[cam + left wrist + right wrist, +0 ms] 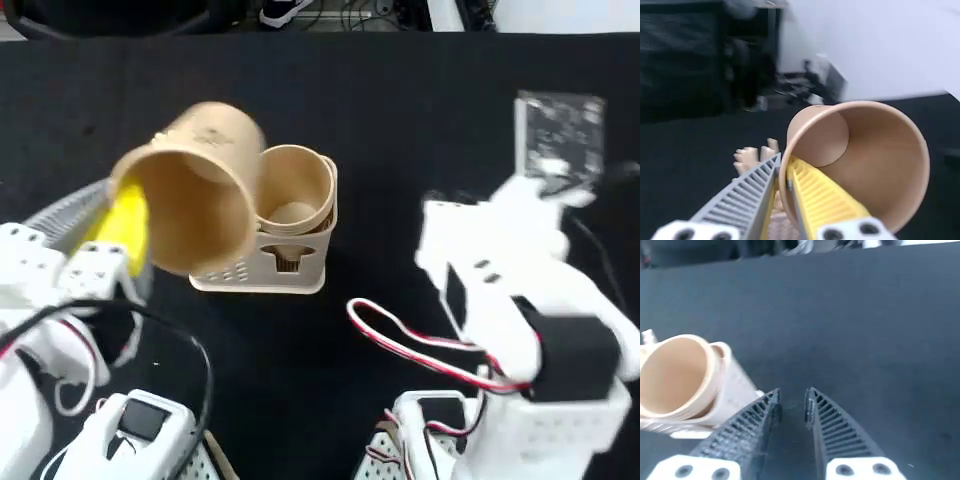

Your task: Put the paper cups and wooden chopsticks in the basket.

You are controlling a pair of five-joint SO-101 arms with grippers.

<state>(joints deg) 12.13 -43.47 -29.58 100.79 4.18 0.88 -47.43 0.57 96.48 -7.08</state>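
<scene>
A brown paper cup (195, 190) hangs tilted above the table, its mouth turned up and outward, just left of the beige basket (265, 268). My left gripper (100, 215) is shut on the cup's rim. In the left wrist view the yellow finger (822, 197) lies inside the cup (870, 155) and the grey finger (747, 192) outside it. A second paper cup (295, 190) stands in the basket, also seen as a cup (672, 375) in the basket (735, 385) from the right wrist. My right gripper (792, 395) hovers over bare cloth beside the basket, open by a narrow gap, holding nothing.
Black cloth (420, 120) covers the table. The right arm (520, 300) stands at the front right with a red and white cable (400, 345) looping off it. A chair base and clutter sit on the floor past the far edge.
</scene>
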